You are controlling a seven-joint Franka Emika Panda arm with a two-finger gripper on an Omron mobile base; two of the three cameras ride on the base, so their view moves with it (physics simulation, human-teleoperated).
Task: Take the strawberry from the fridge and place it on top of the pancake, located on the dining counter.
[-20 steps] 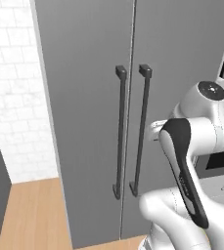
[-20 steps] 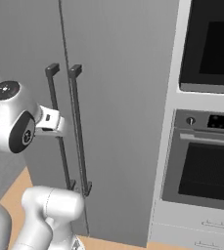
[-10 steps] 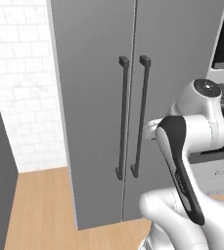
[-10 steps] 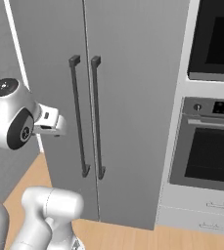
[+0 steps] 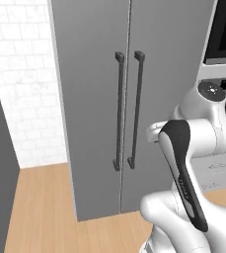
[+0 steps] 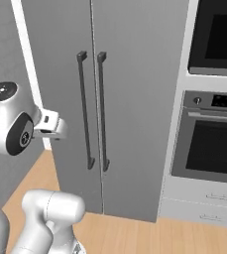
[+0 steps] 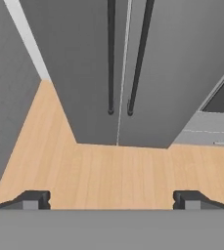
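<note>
The fridge (image 5: 129, 99) stands shut, both doors closed, so the strawberry sits unseen behind them. Its two dark handles (image 6: 91, 109) run close together, so I'd worry about hooking the wrong one. The arm is folded back near its base, the claw (image 7: 111, 199) released, fingertips wide apart, aimed down at the wood floor (image 7: 123, 171).

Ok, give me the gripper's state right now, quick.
Gripper: open, fingertips spread wide, holding nothing; it looks down at the wood floor in front of the closed fridge.
</note>
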